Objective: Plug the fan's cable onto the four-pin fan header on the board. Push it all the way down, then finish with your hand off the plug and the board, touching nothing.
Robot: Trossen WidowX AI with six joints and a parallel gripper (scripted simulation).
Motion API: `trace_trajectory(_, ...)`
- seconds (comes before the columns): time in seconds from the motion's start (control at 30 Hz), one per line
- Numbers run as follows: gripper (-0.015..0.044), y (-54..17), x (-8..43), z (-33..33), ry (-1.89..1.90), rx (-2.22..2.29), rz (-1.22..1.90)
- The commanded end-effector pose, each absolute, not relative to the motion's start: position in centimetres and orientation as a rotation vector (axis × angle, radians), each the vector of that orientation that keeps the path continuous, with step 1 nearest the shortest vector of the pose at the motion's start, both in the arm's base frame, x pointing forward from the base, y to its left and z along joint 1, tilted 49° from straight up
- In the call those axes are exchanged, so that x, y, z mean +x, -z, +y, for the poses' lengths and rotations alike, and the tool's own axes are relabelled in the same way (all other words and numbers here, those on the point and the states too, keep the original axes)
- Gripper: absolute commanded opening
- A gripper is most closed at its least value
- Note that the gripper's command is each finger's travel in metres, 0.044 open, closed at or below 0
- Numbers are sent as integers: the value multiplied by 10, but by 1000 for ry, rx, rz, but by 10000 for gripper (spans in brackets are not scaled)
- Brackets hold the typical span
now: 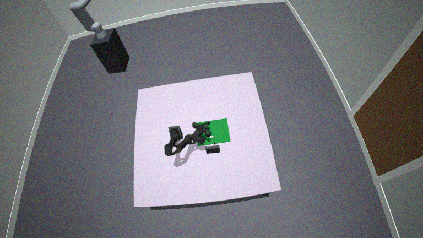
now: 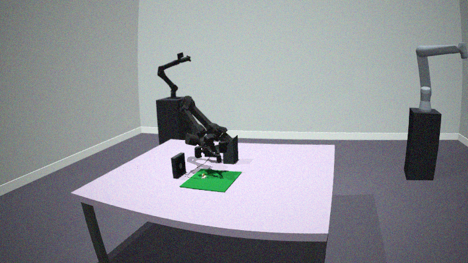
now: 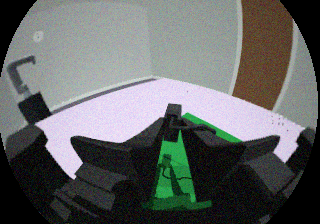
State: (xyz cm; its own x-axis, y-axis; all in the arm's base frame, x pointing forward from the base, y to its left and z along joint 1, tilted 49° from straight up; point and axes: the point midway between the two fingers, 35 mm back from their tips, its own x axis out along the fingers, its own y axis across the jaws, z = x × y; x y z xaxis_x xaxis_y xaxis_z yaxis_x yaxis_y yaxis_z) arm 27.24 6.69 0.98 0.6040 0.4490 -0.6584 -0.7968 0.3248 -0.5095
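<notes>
The green board (image 1: 222, 130) (image 2: 222, 185) lies flat on the table. A small pale part (image 1: 211, 136) (image 2: 203, 176) on it looks like the fan header; its pins are too small to make out. The black fan (image 1: 212, 149) (image 2: 178, 165) stands upright beside the board. My gripper (image 3: 172, 120) is shut on the dark plug (image 3: 173, 109), which sticks up past the fingertips in the wrist view. The cable (image 3: 202, 127) runs off to the right from it. The gripper is above the board's arm-side part, clear of the header. In the top and exterior views the plug is hidden or too small to see.
A dark upright block (image 2: 231, 150) stands on the pale table (image 1: 243, 166) (image 2: 283, 208) near the arm. Farther off, a grey arm (image 1: 81, 17) (image 2: 425, 70) and a second black arm (image 2: 165, 81) stand on black pedestals. Gripper and cable shadows fall on the board.
</notes>
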Motion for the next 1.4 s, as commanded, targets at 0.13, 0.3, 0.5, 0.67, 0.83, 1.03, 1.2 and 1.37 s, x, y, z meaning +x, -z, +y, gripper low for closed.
trace_trajectory(0.13,0,-11,273,66,-850,-918,437)
trace_trajectory(0.3,0,-9,273,62,-851,-918,439)
trace_trajectory(0.5,0,-7,273,57,-852,-918,440)
trace_trajectory(0.67,0,-6,273,53,-852,-918,440)
trace_trajectory(0.83,0,-4,273,49,-852,-919,440)
trace_trajectory(1.03,0,-2,272,44,-852,-919,441)
trace_trajectory(1.2,0,0,272,40,-852,-919,441)
trace_trajectory(1.37,0,3,273,37,-852,-919,441)
